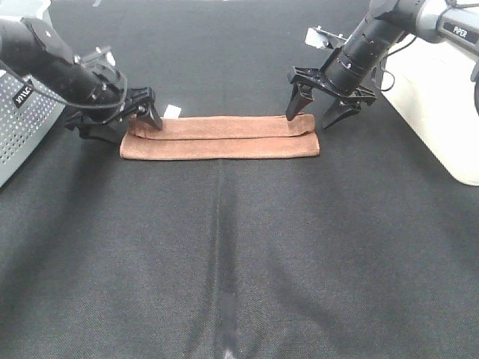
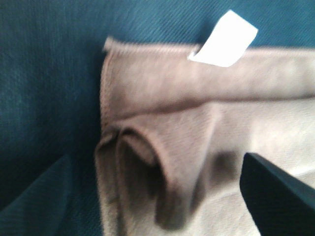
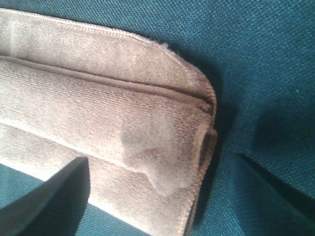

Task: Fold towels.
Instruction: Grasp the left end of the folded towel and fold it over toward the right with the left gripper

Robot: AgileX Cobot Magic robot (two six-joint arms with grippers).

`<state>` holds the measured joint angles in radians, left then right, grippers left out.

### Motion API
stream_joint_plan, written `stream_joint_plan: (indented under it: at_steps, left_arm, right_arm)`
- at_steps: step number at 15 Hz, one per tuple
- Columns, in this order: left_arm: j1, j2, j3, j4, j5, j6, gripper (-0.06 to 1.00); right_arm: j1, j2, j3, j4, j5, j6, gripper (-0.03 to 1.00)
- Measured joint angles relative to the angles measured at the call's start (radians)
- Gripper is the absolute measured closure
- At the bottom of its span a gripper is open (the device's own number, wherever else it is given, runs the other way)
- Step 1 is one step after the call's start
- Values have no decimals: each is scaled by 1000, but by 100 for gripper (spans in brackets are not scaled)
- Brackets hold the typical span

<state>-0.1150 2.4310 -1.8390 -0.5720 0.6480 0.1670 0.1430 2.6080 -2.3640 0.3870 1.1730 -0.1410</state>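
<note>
A reddish-brown terry towel (image 1: 221, 137), folded into a long narrow strip, lies near the far edge of the black cloth-covered counter (image 1: 239, 262), its long axis running left to right. The left hand (image 1: 138, 123) is at its left end, beside a small white tag (image 1: 173, 111). The right hand (image 1: 310, 120) is at its right end. Both hands are spread wide, holding nothing.

The folded reddish-brown terry towel (image 1: 219, 137) lies as a low strip across the black cloth tabletop (image 1: 239, 262). The black left gripper (image 1: 135, 126) and black right gripper (image 1: 310, 120), jaws spread, crowd its 2 ends. A grey perforated metal box (image 1: 22, 127) blocks the left edge and a white rounded housing (image 1: 441, 112) the right. The broad stretch of cloth on the near side of the towel gives open passage.
</note>
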Motion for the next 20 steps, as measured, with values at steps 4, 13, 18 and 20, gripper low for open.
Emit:
stream_joint_plan:
  at_steps: [4,13,18,20]
  left_arm:
    - [-11,9,0,-60,-50,10,9]
    - [-35,7,0,36,-28,-1,86]
    - [-20,-105,-61,369,110,-158,86]
    - [-23,-109,-120,405,205,-181,86]
  right_arm:
    - [0,0,0,-1,0,0,24]
    - [0,-48,0,-13,34,0,23]
    - [0,-100,0,-14,36,8,23]
    - [0,-107,0,-14,36,25,23]
